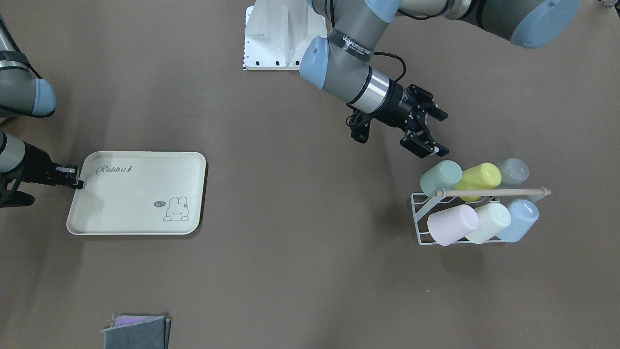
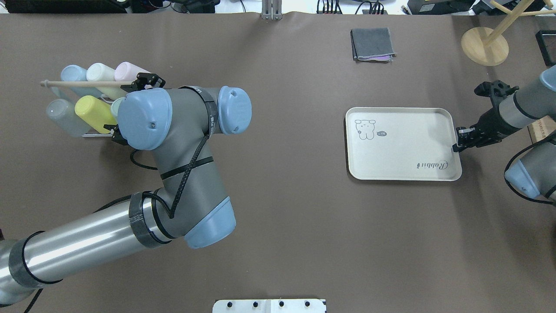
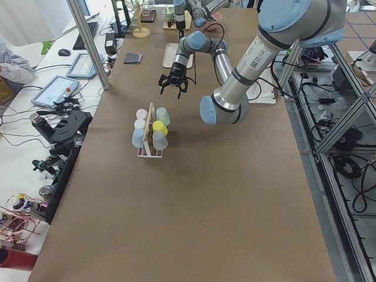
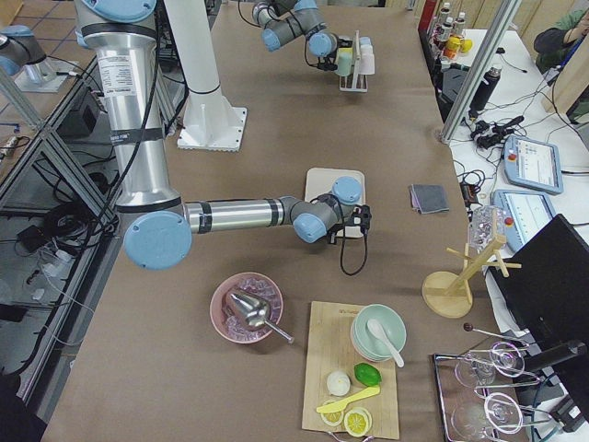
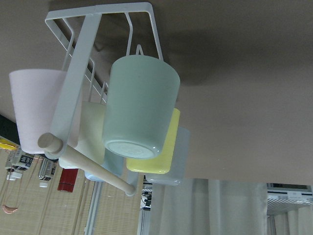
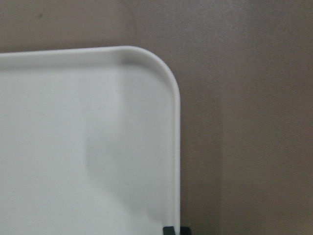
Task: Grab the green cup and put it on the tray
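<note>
Mint-green, the green cup (image 1: pixel 441 177) lies tilted in the wire rack (image 1: pixel 419 233), touching the yellow cup (image 1: pixel 479 175); nothing is lifted yet. The left gripper (image 1: pixel 437 133) hovers near it, spread wide and empty. The right gripper (image 1: pixel 72 177) pinches the tray (image 1: pixel 135 203) by its short rim. Bare table separates rack and tray; the wooden bar (image 1: pixel 491 192) crowds the cup.
</note>
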